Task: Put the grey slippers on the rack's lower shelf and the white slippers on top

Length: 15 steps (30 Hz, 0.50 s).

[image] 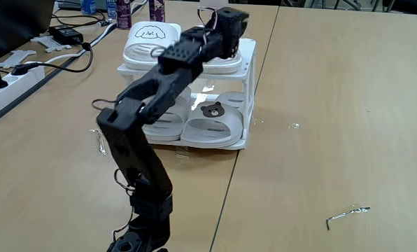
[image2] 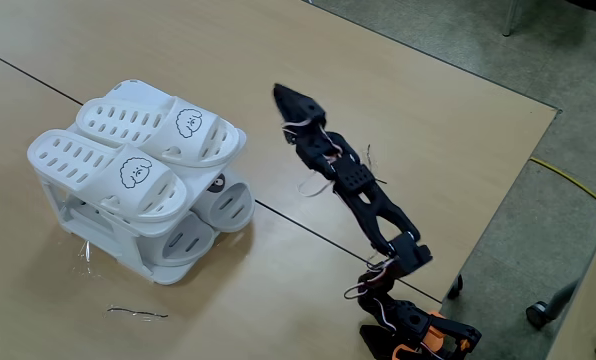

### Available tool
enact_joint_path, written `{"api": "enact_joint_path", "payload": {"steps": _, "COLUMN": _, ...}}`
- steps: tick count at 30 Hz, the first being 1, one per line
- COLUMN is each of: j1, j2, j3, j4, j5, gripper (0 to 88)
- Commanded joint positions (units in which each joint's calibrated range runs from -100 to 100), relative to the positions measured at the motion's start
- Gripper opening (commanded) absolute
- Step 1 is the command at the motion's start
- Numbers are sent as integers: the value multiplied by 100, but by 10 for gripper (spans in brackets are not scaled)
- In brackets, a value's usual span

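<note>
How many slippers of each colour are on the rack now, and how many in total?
White slippers, on the rack's top: 2
Grey slippers, on the lower shelf: 2
Total: 4

Wooden tables [image: 334,105] (pushed together), grey floor [image2: 568,110], power strip [image: 12,78]

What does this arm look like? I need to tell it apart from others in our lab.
The arm is matte black, built of blocky printed segments. Thin wires loop loosely along its joints. Its end effector tapers to a dark pointed tip. The base shows orange parts.
</note>
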Motion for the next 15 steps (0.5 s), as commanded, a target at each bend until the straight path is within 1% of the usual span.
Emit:
{"api": "enact_joint_path", "payload": {"steps": 1, "j1": 187, "j2": -566, "j3": 2728, "j4": -5329, "j5": 42, "gripper": 7}}
{"api": "enact_joint_path", "payload": {"steps": 2, "j1": 179, "j2": -558, "j3": 3811, "j4": -6719, "j5": 42, "gripper": 7}}
{"api": "enact_joint_path", "payload": {"steps": 3, "j1": 162, "j2": -541, "j3": 4551, "j4": -7530, "j5": 42, "gripper": 10}}
{"api": "enact_joint_path", "payload": {"steps": 5, "j1": 187, "j2": -591, "j3": 5606, "j4": -8815, "j5": 42, "gripper": 10}}
{"api": "enact_joint_path", "payload": {"steps": 7, "j1": 187, "j2": -718, "j3": 6337, "j4": -9764, "j5": 42, "gripper": 10}}
{"api": "enact_joint_path", "payload": {"steps": 9, "j1": 179, "j2": -1122, "j3": 6842, "j4": -10187, "j5": 42, "gripper": 8}}
{"api": "enact_joint_path", "payload": {"steps": 12, "j1": 121, "j2": -2451, "j3": 7690, "j4": -10204, "j5": 42, "gripper": 9}}
{"api": "enact_joint_path", "payload": {"steps": 15, "j1": 88, "j2": -3444, "j3": 7798, "j4": -10178, "j5": 42, "gripper": 7}}
